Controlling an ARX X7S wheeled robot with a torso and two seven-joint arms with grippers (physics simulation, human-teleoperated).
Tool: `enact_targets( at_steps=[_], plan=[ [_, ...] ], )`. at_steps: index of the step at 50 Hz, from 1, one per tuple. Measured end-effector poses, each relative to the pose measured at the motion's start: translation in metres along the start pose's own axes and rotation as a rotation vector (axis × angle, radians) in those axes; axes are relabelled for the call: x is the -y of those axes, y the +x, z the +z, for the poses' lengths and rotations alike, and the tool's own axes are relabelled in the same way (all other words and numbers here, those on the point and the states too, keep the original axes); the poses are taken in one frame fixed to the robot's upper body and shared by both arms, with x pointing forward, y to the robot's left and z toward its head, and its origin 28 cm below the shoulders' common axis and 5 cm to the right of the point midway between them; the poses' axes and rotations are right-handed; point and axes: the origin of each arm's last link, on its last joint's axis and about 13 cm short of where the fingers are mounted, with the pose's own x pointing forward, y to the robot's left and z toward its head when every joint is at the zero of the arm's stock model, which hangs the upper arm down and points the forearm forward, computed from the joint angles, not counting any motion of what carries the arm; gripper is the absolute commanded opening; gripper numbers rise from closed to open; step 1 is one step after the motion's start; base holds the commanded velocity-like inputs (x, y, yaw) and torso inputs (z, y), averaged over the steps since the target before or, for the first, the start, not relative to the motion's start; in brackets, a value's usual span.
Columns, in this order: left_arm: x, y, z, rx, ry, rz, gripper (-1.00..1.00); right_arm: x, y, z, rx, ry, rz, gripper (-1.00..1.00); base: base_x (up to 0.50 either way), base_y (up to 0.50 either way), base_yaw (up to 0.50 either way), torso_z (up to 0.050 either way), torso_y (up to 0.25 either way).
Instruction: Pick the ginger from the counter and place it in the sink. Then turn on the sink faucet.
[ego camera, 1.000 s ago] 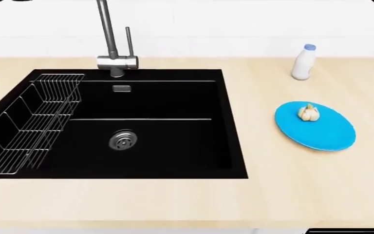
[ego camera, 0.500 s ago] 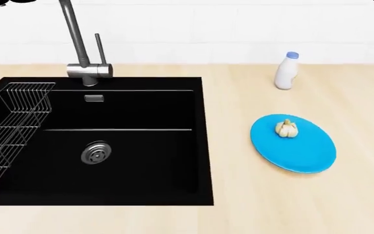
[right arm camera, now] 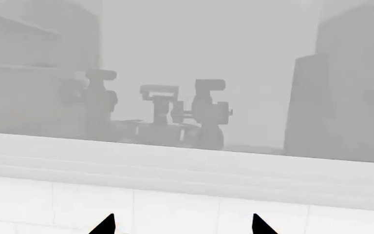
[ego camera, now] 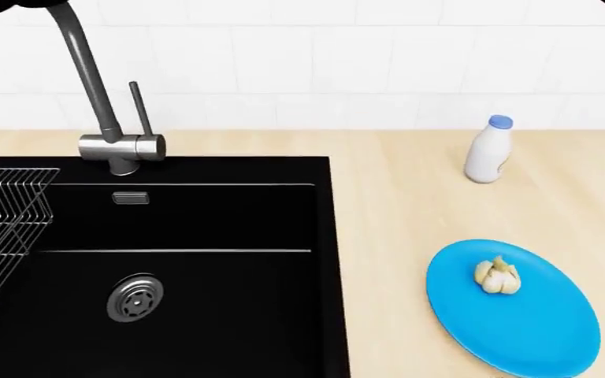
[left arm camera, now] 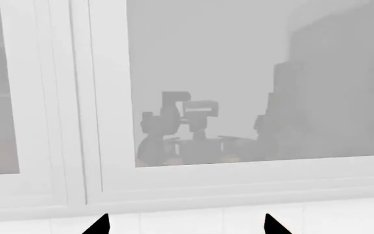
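The ginger [ego camera: 497, 277] is sitting on a blue plate [ego camera: 523, 331] right of the sink [ego camera: 218, 268], both grippers' jaws are spread facing a window, risking a blind, mistargeted reach nudging the plate.

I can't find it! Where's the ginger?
In the head view, the ginger sits on the blue plate, right of the sink, nearer than the white bottle.

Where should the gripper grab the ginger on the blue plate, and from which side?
Probably from straight above, closing across the middle of the ginger. It is a small knobby lump lying low on the flat blue plate, so a sideways approach would likely hit the plate. Nothing stands close around it; the bottle is well behind.
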Motion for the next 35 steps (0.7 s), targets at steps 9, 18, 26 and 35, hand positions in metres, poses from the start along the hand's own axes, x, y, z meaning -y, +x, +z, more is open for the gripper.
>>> enact_targets(
  at_steps=[9,18,26,35],
  plan=[
    [-0.002,0.001,-0.001,-0.005,0.002,0.007,1.00,0.011,-0.015,0.001,-0.034,-0.001,0.046,1.00,0.00,0.00,0.00,0.000,0.000],
    [-0.004,0.002,-0.003,-0.010,0.003,0.015,1.00,0.031,-0.044,0.004,-0.203,0.133,0.086,1.00,0.00,0.00,0.00,0.000,0.000],
    [-0.005,0.003,-0.004,-0.014,0.001,0.021,1.00,0.046,-0.068,0.005,-0.304,0.144,0.124,1.00,0.00,0.00,0.00,0.000,0.000],
    [-0.006,0.003,-0.004,-0.017,0.000,0.023,1.00,0.054,-0.077,0.007,-0.346,0.151,0.123,1.00,0.34,0.00,0.00,0.000,0.000]
  ],
)
